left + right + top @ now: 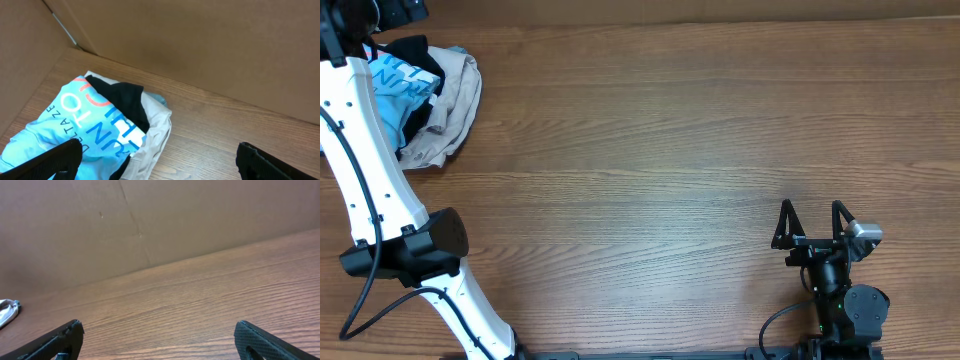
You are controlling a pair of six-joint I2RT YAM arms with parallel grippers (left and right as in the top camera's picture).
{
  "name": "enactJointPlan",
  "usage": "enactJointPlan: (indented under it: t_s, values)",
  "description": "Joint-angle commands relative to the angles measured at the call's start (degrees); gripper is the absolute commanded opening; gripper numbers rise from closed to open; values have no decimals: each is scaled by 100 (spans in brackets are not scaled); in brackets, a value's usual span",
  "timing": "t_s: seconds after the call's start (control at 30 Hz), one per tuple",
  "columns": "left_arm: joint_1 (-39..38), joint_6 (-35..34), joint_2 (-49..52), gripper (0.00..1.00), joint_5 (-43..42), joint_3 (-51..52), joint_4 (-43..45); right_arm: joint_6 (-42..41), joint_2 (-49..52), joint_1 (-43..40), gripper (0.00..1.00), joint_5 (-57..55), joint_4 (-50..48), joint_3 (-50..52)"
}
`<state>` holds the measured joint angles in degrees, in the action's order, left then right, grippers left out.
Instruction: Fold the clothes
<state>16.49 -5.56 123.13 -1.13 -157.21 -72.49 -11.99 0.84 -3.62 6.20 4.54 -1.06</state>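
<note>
The sky-blue T-shirt (392,88) with white and pink lettering lies crumpled in a pile at the table's far left corner, mixed with a black garment (420,50) and a beige garment (450,110). In the left wrist view the blue shirt (65,130) lies on the black garment (125,102) and on the beige one (155,135). My left gripper (160,160) is open, above the pile's right side, holding nothing. In the overhead view the left gripper is partly cut off at the top left. My right gripper (812,215) is open and empty near the front right; it also shows in the right wrist view (160,340).
A cardboard wall (200,40) runs along the table's back edge and the left side. The white left arm (360,170) reaches from the front left up to the pile. A corner of beige cloth (7,311) shows at the far left of the right wrist view.
</note>
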Motion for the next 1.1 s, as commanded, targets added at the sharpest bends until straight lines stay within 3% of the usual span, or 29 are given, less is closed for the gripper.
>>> enactJointPlan:
  t_s: [0.0,0.27,0.43,0.7,0.83,1.07]
  values:
    - [-52,22,31,100,-39,-4,9,-17,-68,28,100,28,-31,61]
    - [-632,24,-809,100,-37,437,-9,-20,-68,28,100,28,-31,61]
    - [-1331,24,-2076,100,-37,1886,-7,-17,-68,28,100,28,-31,61]
    - [-2424,138,-4197,100,28,5066,50,-20,-68,28,100,28,-31,61]
    - [-2288,107,-5163,100,-264,6655,1029,-20,-68,28,100,28,-31,61]
    - [-2175,103,-6566,100,-654,9221,3801,-20,-68,28,100,28,-31,61]
